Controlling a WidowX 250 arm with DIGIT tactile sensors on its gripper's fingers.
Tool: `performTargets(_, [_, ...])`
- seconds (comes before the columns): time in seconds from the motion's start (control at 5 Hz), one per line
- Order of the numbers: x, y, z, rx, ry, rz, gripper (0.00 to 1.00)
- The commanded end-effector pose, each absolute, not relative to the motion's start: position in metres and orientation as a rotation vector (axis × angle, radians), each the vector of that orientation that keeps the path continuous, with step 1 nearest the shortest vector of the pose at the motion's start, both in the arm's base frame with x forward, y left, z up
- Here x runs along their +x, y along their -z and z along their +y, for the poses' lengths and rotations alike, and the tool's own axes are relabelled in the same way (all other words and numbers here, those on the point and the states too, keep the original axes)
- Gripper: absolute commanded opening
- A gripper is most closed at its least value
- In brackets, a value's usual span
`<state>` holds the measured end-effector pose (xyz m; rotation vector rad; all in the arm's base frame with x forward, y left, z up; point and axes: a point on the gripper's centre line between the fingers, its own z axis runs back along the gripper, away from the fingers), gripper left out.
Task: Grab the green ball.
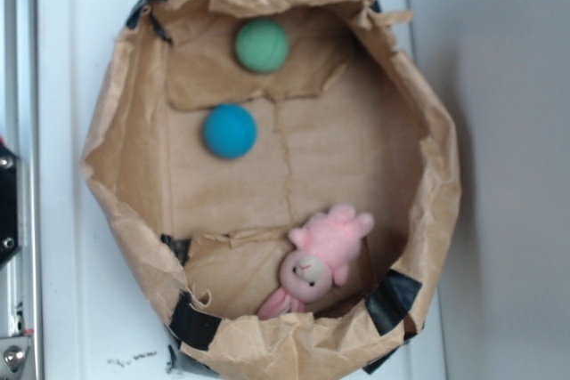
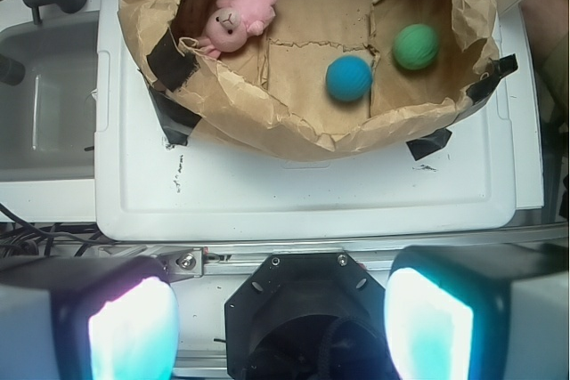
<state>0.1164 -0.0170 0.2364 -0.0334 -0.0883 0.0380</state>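
- The gripper [image 2: 280, 318] shows in the wrist view with its two fingers [image 2: 134, 331] spread wide apart, holding nothing.
- A pink bunny [image 2: 239, 15] lies in the brown paper basket [image 2: 294, 126], at its left.
- A teal-blue ball [image 2: 348, 77] sits mid-floor.
- The green ball [image 2: 416, 46] rests just right of it, well apart from the fingers.

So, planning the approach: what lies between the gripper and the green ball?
In the wrist view, the open gripper faces bare white lid, then the paper wall, before the green ball.
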Motion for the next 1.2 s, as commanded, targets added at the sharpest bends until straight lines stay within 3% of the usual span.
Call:
performTargets(0.0, [0.116, -0.236, -0.017, -0.033, -0.038, -0.088, 1.0])
performTargets(0.8, [0.205, -0.164, -0.018, 0.066, -0.238, -0.133, 1.0])
performTargets(1.0, [0.225, -0.152, -0.004, 0.048, -0.459, -0.134, 1.0])
